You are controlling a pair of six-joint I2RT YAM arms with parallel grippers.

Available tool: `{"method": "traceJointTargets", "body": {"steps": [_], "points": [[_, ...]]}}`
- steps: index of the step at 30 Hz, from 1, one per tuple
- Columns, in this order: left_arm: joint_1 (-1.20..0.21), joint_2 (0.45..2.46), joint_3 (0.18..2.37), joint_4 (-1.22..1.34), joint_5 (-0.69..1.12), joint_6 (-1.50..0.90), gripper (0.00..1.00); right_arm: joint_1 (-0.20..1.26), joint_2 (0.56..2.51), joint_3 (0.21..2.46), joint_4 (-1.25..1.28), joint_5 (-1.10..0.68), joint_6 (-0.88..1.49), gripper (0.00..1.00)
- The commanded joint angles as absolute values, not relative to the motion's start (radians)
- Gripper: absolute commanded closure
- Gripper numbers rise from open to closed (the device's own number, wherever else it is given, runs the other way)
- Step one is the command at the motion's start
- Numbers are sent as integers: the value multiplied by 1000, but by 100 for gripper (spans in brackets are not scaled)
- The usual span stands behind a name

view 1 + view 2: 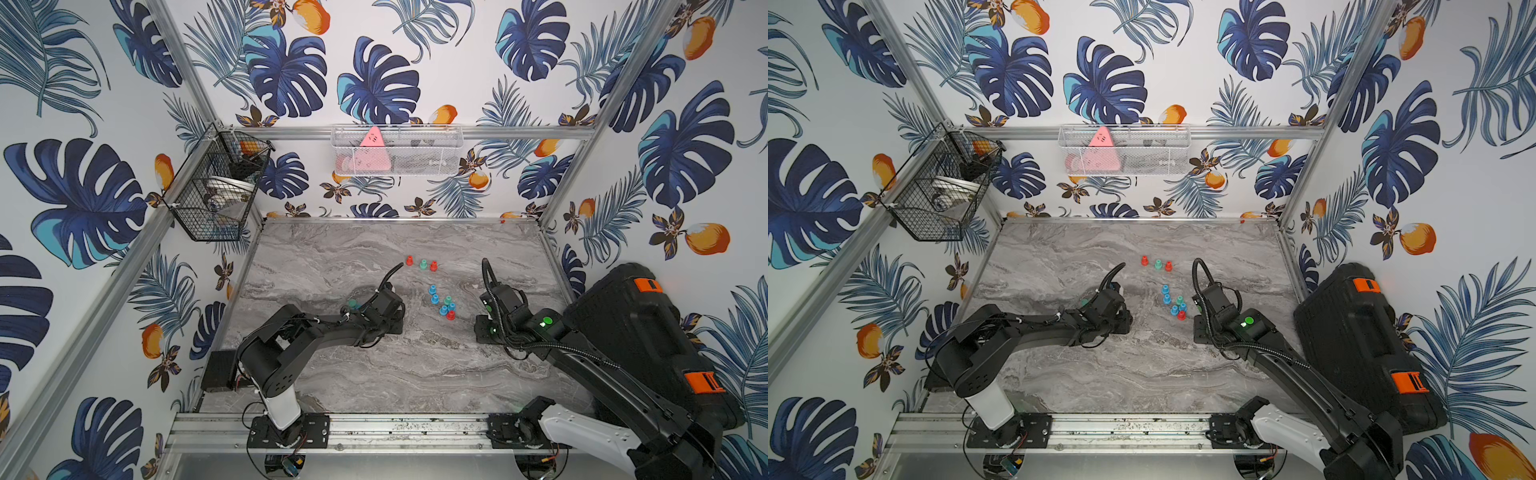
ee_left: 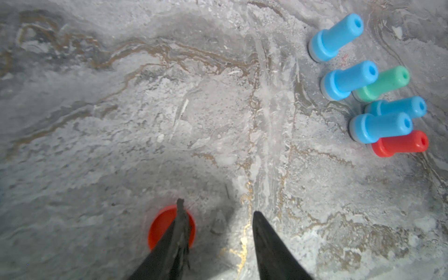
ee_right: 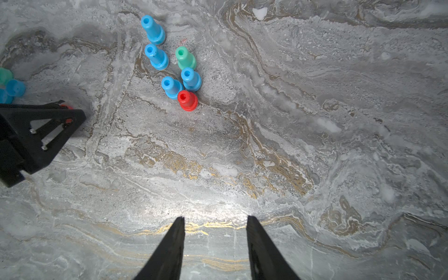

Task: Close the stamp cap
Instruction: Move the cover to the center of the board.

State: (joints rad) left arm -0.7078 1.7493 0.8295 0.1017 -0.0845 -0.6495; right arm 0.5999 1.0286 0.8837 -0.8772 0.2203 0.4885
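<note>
Stamps (image 3: pixel 191 80) clustered: four blue, one green, one red.

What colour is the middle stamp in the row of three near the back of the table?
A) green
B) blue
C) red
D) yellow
A: in a top view the green stamp stands between a red stamp and a second red stamp.
</note>
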Motion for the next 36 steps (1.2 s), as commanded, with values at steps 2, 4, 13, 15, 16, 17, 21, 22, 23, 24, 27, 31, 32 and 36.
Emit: {"method": "traceJointTargets", "body": {"steps": [2,4,13,15,16,17,21,22,23,24,27,31,32,36], "points": [[-746,1783,833,-24,-54,-693,52,600,1022,882,-859,229,495,55],[-765,1795,842,-23,-62,-698,52,600,1022,882,-859,229,495,55],[-820,1831,872,-25,-76,-714,52,601,1016,881,-859,231,497,55],[-828,1833,879,-28,-82,-716,52,600,1014,882,-859,231,497,55],[-831,1833,882,-32,-85,-715,52,601,1014,882,-858,231,497,55],[-833,1833,885,-35,-87,-714,52,600,1014,882,-859,232,497,55],[-839,1829,892,-43,-95,-710,52,600,1013,882,-859,231,497,55],[-841,1828,896,-48,-96,-708,52,600,1014,882,-859,230,496,55],[-841,1826,897,-53,-98,-705,52,600,1013,882,-859,231,497,55],[-842,1824,901,-59,-101,-704,52,600,1012,882,-858,232,497,55],[-847,1807,910,-78,-112,-698,52,601,1013,882,-858,233,495,55],[-866,1762,938,-116,-142,-684,51,600,1014,881,-851,219,489,54],[-871,1750,947,-130,-152,-677,51,600,1016,880,-851,222,489,54],[-882,1707,1000,-191,-173,-654,51,601,1004,880,-852,218,491,54]]}}
